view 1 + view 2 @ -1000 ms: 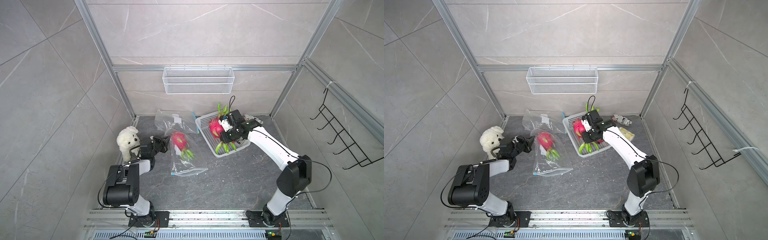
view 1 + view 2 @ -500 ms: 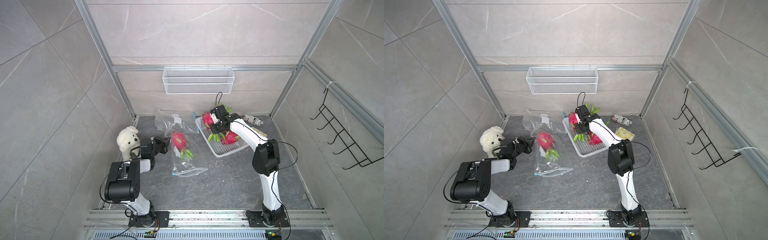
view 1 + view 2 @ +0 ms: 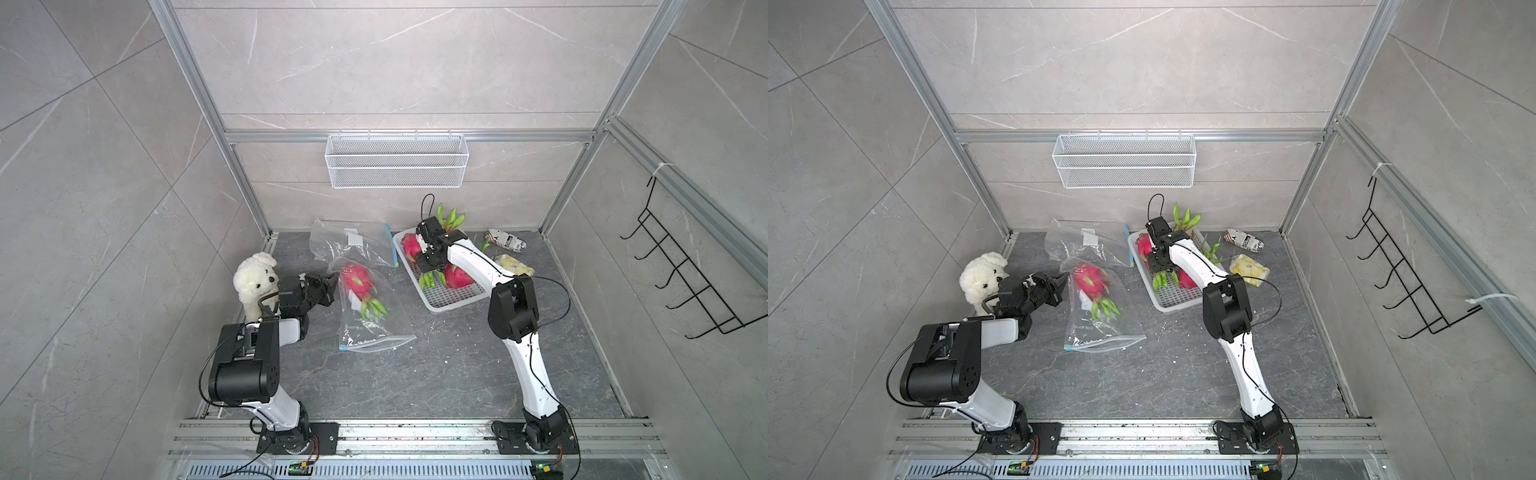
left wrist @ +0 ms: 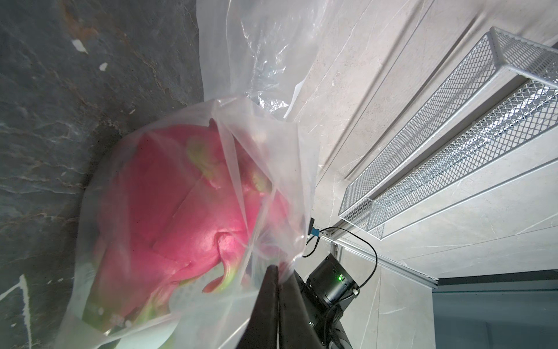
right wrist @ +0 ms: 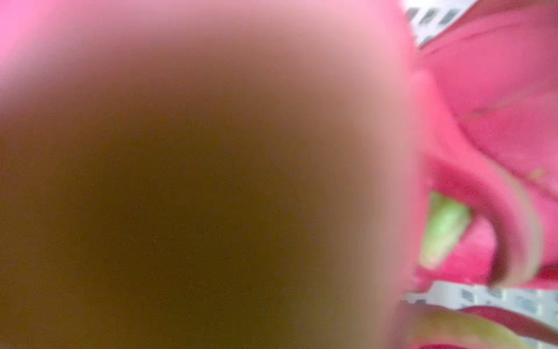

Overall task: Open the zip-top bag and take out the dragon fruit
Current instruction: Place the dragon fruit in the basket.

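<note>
Left pincer (image 3: 333, 278) was pinched narrow on the zip-top bag (image 3: 376, 328) edge, dragon fruit (image 3: 356, 281) inside. Right pincer (image 3: 429, 261) was low over the tray (image 3: 455, 298); its width couldn't be told.

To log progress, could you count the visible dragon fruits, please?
3 dragon fruits: one in the bag, two in the tray; a leaf tuft at its far end suggests a hidden fourth.

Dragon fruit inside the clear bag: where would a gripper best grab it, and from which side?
Probably the oval magenta body of the bagged dragon fruit, pinched across its short width. Come in from the zip-top bag's near, zip-strip edge: the green tuft points that way, and the left gripper pinches the far end.
</note>
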Controlling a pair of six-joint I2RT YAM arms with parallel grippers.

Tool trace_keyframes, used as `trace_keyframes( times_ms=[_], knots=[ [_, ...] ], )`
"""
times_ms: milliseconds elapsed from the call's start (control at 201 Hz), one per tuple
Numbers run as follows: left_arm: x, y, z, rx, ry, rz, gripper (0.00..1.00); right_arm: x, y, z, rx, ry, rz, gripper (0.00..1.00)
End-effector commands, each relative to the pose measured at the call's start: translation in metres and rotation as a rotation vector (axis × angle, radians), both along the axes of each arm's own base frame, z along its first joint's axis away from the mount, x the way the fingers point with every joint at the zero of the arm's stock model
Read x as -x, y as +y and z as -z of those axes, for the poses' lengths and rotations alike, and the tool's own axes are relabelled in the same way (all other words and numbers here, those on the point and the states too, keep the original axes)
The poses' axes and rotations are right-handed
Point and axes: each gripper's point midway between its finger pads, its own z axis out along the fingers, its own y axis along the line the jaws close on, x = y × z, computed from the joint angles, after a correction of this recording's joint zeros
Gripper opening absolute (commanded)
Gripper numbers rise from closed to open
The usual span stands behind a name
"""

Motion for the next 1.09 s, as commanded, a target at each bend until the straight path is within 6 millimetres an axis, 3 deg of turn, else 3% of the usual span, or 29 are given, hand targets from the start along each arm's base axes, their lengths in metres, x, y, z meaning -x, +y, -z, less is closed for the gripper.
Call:
trace_keyframes(
  times_ms=[0,219,269,343,438,577,716,930,1090],
  knots=[
    [-0.002,-0.001,-0.010,0.007,-0.053,0.021,0.15,-0.003,-0.005,-0.012,0.003,-0.025,0.040,0.47],
    [-0.002,0.000,-0.009,0.006,-0.049,0.017,0.21,0.012,-0.009,-0.082,-0.071,-0.143,0.045,0.52],
    [-0.001,-0.002,-0.009,0.007,-0.050,0.028,0.31,0.023,-0.009,-0.098,-0.092,-0.171,0.034,0.54],
    [0.002,-0.003,-0.010,0.004,-0.053,0.042,0.54,0.041,-0.010,-0.114,-0.122,-0.198,0.017,0.57],
    [0.009,-0.003,-0.008,-0.038,-0.049,0.069,0.62,0.068,-0.013,-0.127,-0.160,-0.215,-0.002,0.57],
    [0.031,-0.003,0.000,-0.176,-0.002,0.123,0.66,0.116,-0.008,-0.131,-0.234,-0.198,-0.059,0.57],
    [0.058,0.001,0.004,-0.303,0.028,0.139,0.67,0.166,0.006,-0.120,-0.284,-0.159,-0.129,0.55],
    [0.104,-0.004,0.032,-0.352,0.107,0.170,0.67,0.228,0.039,-0.110,-0.338,-0.160,-0.224,0.54],
    [0.123,-0.015,0.045,-0.353,0.135,0.198,0.67,0.266,0.063,-0.096,-0.359,-0.131,-0.300,0.54]
  ],
)
